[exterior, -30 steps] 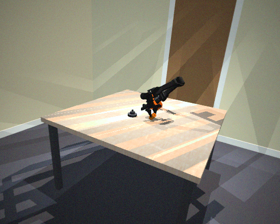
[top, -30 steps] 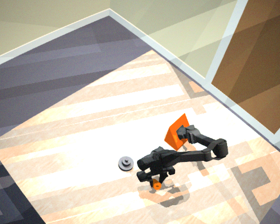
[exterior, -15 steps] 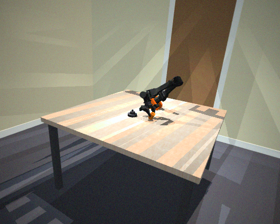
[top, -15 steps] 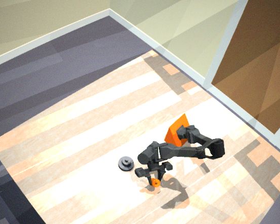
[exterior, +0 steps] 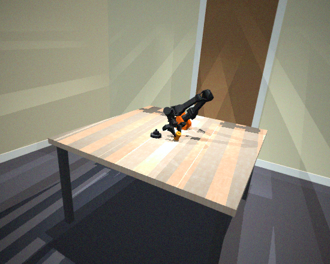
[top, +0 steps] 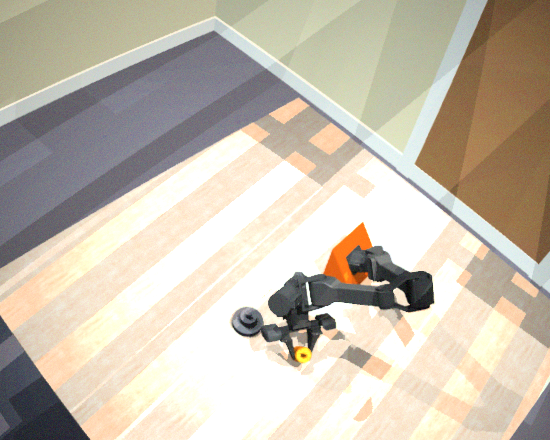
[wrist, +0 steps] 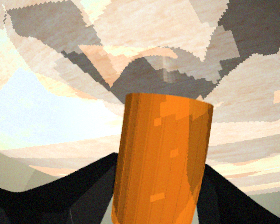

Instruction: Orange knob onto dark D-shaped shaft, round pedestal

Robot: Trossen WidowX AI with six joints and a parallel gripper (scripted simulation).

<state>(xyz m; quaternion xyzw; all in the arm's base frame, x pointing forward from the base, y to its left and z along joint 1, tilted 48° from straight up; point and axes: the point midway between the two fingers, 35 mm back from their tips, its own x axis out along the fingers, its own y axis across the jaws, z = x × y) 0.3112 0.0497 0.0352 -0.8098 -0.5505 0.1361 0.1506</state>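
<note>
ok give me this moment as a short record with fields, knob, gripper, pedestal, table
knob: orange knob, clamped between the fingers, its holed end facing the top camera
gripper: gripper shut on the knob, pointing down toward the table
pedestal: dark round pedestal with its shaft bare, standing apart from the knob
knob on shaft: no, not yet over it
table: striped wooden table, arm base mounted at an orange block
shaft flat side: cannot tell

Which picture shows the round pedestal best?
The top view: the pedestal sits in plain sight, its shaft poking up, beside the hand gripping the orange knob. The exterior view shows it small and dark. The wrist view misses it, showing only the knob.
</note>
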